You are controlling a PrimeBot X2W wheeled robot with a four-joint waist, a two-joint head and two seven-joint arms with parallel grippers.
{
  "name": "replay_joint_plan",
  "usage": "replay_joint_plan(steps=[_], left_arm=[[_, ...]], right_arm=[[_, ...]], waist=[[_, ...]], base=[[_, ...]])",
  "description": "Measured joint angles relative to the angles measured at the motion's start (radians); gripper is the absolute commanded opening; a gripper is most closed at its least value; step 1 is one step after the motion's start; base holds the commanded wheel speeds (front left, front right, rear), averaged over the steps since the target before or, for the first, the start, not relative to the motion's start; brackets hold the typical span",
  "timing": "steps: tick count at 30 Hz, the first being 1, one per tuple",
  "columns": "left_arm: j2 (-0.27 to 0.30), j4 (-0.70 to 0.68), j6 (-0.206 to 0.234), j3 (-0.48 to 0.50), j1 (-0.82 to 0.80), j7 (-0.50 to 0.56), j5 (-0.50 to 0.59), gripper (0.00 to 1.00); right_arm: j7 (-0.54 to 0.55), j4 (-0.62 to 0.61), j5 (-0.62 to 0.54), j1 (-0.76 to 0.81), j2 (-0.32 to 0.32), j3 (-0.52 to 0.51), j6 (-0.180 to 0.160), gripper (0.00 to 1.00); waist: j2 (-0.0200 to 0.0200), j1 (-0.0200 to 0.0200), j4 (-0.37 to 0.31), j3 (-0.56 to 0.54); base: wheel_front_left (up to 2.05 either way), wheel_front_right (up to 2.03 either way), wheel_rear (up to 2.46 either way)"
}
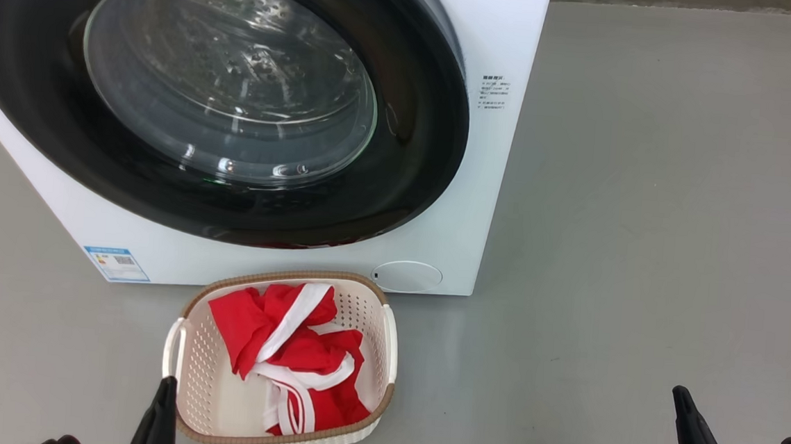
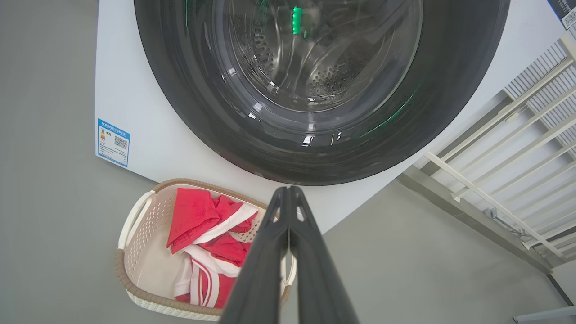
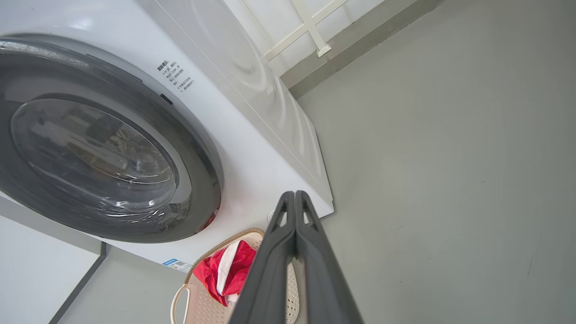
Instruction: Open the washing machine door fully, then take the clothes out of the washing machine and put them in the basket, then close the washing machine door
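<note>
Blue label (image 1: 116, 264), small print (image 1: 494, 93) on washing machine (image 1: 502, 188) front, neither legible

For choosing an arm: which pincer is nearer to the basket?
Left. The left pincer is beside the basket, at its left rim; the right pincer is far off to its right.

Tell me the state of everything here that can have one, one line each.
washing machine door: shut against the washing machine.
clothes: heaped in the basket.
basket: upright on the floor, holding the clothes.
left gripper: shut, empty.
right gripper: shut, empty.
</note>
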Motion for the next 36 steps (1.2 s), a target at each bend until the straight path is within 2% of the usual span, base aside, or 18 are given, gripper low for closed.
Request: replay_joint_plan(steps=[36], left_arm=[[0.007, 0.012, 0.0, 0.007, -0.034, 0.101, -0.386, 0.0]], right_arm=[[0.106, -0.001, 0.296, -0.063, 0.029, -0.044, 0.0, 0.0]], waist=[[0.0, -0.0001, -0.008, -0.025]], base=[[0.0, 0.0, 0.0]])
